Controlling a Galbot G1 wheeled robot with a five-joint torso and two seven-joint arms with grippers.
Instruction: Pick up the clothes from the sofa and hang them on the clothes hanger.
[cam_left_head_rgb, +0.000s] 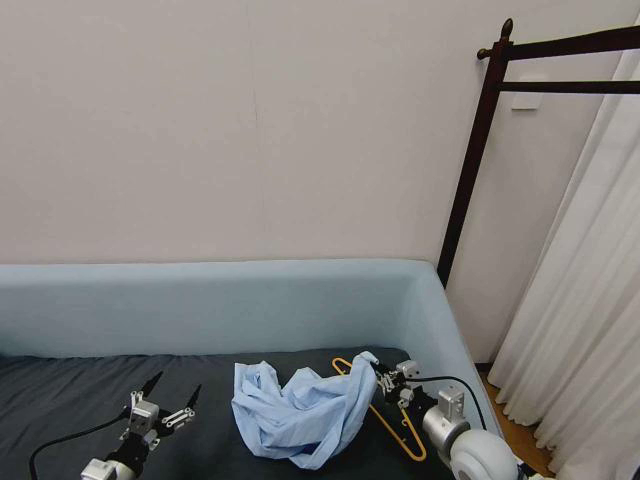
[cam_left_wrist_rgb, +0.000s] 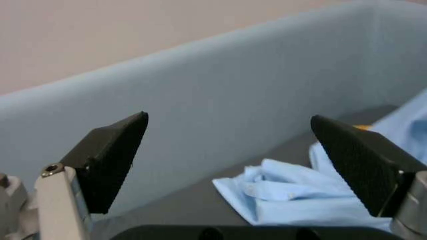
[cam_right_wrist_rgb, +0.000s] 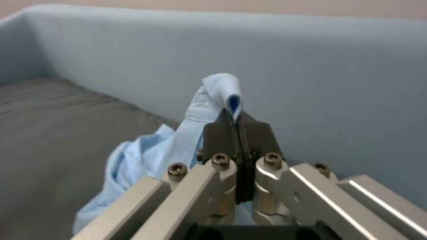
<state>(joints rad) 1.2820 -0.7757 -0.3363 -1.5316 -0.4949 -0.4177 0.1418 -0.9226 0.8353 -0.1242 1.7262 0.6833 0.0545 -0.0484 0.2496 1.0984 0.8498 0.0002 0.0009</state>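
A crumpled light blue shirt lies on the dark sofa seat, draped over an orange clothes hanger. My right gripper is shut on the shirt's collar edge, lifting that bit of cloth slightly. Its black fingers are pressed together on the fabric. My left gripper stands open above the seat, left of the shirt and apart from it, with nothing between its fingers. The shirt lies beyond it.
The sofa's light blue backrest runs behind the seat and its armrest closes off the right side. A dark wooden clothes rack stands by the wall at the right. White curtains hang further right.
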